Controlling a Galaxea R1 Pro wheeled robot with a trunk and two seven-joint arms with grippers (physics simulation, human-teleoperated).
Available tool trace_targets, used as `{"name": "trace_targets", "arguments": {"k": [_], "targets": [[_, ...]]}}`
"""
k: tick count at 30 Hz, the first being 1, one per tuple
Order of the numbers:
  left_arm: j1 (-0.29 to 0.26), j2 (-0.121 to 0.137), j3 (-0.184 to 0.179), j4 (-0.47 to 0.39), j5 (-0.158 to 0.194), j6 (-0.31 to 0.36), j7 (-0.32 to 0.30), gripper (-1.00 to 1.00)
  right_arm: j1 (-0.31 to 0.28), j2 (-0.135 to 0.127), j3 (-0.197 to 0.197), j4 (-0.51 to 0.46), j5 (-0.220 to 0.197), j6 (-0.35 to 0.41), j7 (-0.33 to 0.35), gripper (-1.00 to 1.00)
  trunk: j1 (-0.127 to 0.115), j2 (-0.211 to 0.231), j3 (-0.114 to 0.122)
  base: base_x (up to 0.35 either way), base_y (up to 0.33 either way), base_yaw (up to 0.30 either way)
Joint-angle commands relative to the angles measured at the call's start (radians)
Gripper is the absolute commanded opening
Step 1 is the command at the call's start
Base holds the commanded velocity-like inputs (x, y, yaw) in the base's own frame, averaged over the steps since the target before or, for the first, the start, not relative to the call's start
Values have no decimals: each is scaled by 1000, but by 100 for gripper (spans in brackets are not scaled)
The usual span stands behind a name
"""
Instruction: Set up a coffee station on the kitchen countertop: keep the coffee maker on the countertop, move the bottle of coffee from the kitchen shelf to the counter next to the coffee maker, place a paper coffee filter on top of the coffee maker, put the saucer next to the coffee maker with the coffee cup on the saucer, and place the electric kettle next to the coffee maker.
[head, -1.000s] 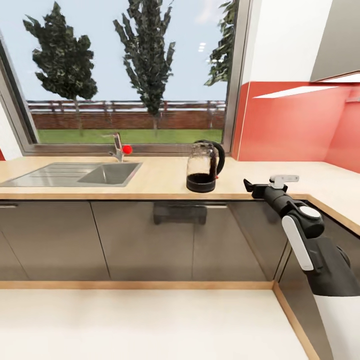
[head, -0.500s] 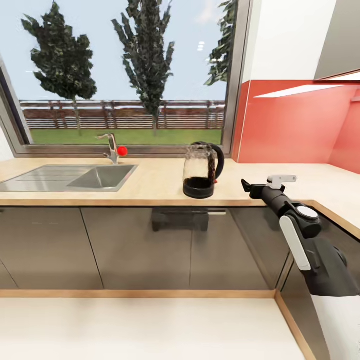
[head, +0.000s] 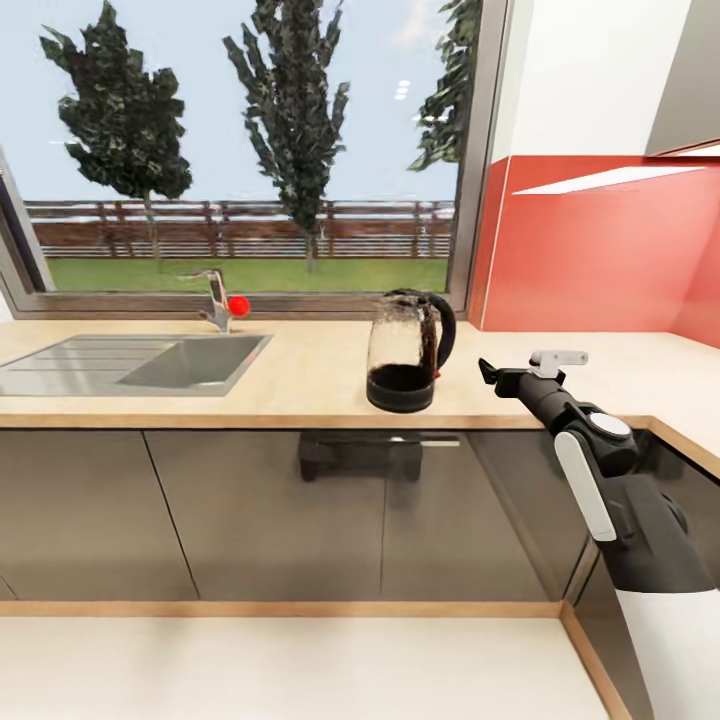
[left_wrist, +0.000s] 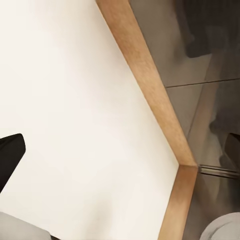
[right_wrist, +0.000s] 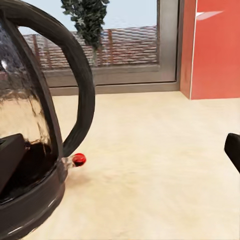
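The right pincer (head: 487, 372) hovers wide open and empty over the counter (head: 300, 370), with the electric kettle (head: 405, 350) standing upright just beside its fingertips, apart from them.

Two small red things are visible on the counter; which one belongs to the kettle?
The red switch at the electric kettle base, under its handle; the other red ball sits by the faucet.
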Motion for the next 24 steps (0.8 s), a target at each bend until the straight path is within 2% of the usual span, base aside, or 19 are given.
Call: {"name": "trace_targets", "arguments": {"k": [1, 6, 24], "targets": [[0, 0, -4, -1, 3, -7, -1, 100, -1, -1, 1, -1, -7, 4, -5, 100, 0, 0, -1, 152, 0, 0], [0, 0, -4, -1, 3, -7, -1, 100, -1, -1, 2, -1, -7, 4, -4, 100, 0, 0, -1, 217, 0, 0], [0, 0, -4, -1, 3, -7, -1, 100, -1, 0, 3, -1, -7, 4, -4, 100, 0, 0, -1, 99, 0, 0]]}}
